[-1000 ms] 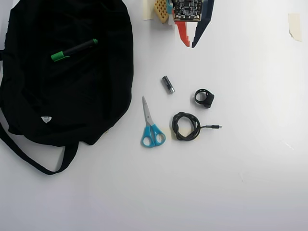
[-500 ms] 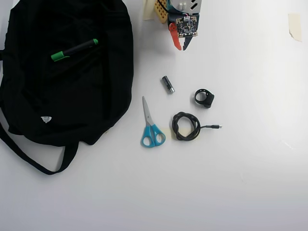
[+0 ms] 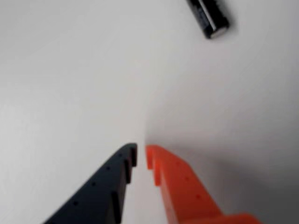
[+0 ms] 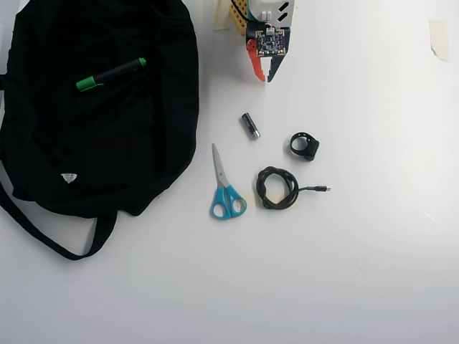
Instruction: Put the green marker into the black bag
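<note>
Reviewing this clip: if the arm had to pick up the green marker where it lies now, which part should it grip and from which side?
Probably the middle of the black barrel, from straight above. In the overhead view the green marker lies flat on the black bag, slanted, green cap at lower left. Its slim barrel suits jaws set across its length. The fabric may give under pressure. The gripper is nearly closed and empty, over the table.

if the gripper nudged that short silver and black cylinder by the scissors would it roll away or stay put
The cylinder would probably roll: it looks round and smooth, lying on its side on the bare white table. It is short and looks solid, so likely stiff, not floppy. Its glossy surface in the wrist view suggests it could slip between the gripper fingers.
</note>
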You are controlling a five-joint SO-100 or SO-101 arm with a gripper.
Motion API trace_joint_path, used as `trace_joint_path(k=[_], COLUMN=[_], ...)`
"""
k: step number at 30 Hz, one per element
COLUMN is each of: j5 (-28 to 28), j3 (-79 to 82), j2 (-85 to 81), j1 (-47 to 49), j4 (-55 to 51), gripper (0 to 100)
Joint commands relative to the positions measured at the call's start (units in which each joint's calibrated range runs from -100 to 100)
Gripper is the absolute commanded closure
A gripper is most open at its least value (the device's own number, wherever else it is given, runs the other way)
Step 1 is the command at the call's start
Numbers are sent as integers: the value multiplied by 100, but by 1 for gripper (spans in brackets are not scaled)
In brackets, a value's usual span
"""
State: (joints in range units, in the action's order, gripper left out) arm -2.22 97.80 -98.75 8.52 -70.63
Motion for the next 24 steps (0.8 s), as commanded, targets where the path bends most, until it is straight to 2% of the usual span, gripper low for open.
trace_joint_path(k=[1, 24], j5=[28, 28], j3=[148, 148], j2=[-91, -91], j1=[23, -30], j4=[-206, -189], gripper=[98, 98])
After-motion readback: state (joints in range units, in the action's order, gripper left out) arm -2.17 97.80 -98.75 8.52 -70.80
